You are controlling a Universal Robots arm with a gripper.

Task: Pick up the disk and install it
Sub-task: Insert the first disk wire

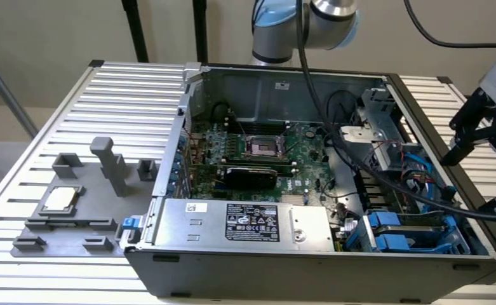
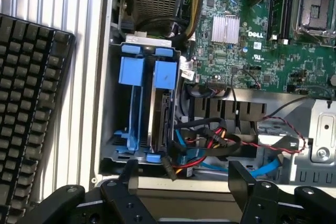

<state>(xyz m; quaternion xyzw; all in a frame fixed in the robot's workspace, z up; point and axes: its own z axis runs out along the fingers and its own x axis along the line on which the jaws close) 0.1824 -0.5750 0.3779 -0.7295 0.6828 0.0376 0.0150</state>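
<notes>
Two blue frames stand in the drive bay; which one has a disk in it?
The blue frame nearer the motherboard: a grey disk fills it, cables at its end. The other blue frame, on the keyboard side, looks like bare rails.

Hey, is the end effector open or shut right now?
Open. The end effector has its fingers wide apart, nothing gripped between them.

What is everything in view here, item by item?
Open grey metal computer case: one, grey, centre.
Green circuit motherboard: one, green, inside case.
Large silver box with black label: one, silver, inside case.
Silver-grey metal disk in blue plastic frame: one, in drive bay.
Second blue plastic frame: one, blue, beside disk.
Small square silver chip: one, on grey fixture, exterior view's left.
Black keyboard: one, black, beside case.
Black pincer: one, open, empty, near drive bay.
</notes>
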